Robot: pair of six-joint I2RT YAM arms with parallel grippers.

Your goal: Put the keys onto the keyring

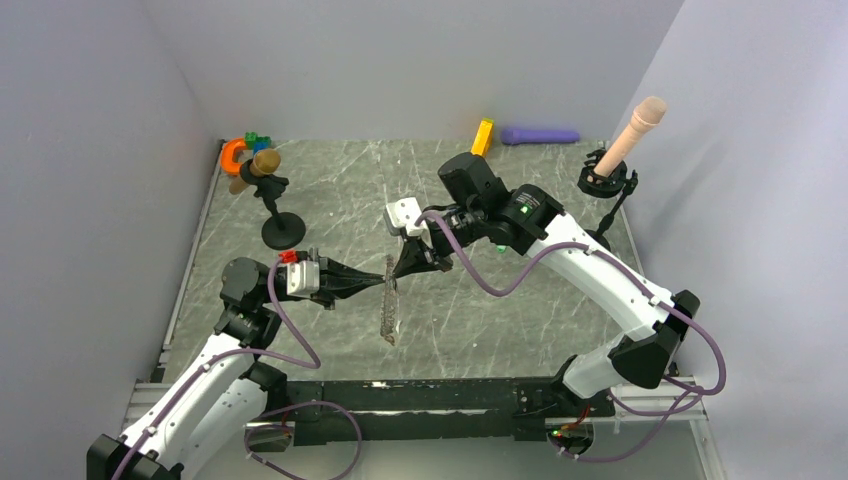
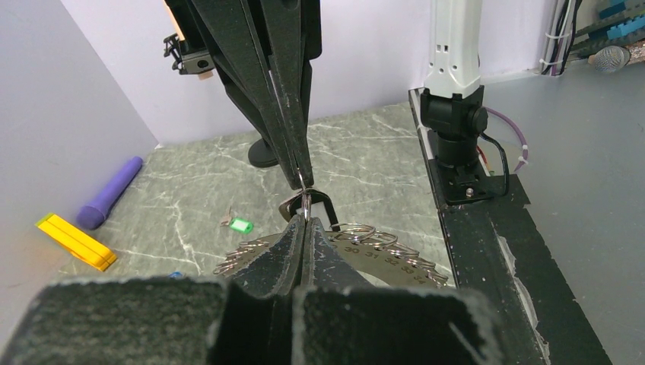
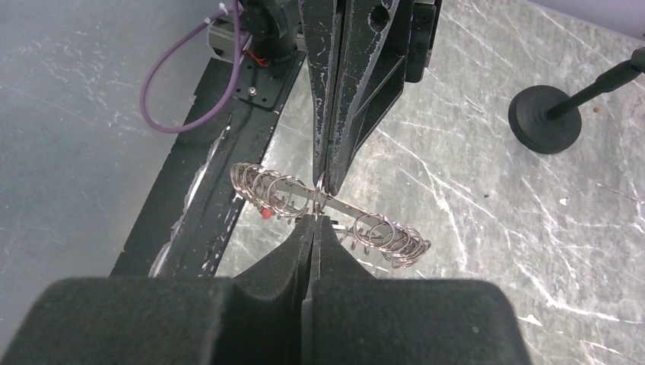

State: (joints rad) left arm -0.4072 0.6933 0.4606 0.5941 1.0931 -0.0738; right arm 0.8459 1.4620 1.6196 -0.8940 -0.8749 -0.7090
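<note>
Centrally, coiled metal keyring (image 1: 388, 312), veined grey table (image 1: 480, 322)

I see the keyring (image 1: 388, 305), a thin strip fringed with small steel split rings, held off the surface (image 2: 365, 167), pinched by left fingers (image 2: 281, 252) and right fingers (image 3: 336, 255), green key (image 2: 242, 225) lying flat beyond, red key (image 3: 265, 214) among the rings, attachment unclear

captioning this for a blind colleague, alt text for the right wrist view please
The right gripper, from below, and the left gripper, from above, both black and shut, pinch the middle of the keyring, a silvery metal band strung with small wire rings, over a grey marbled table.
</note>
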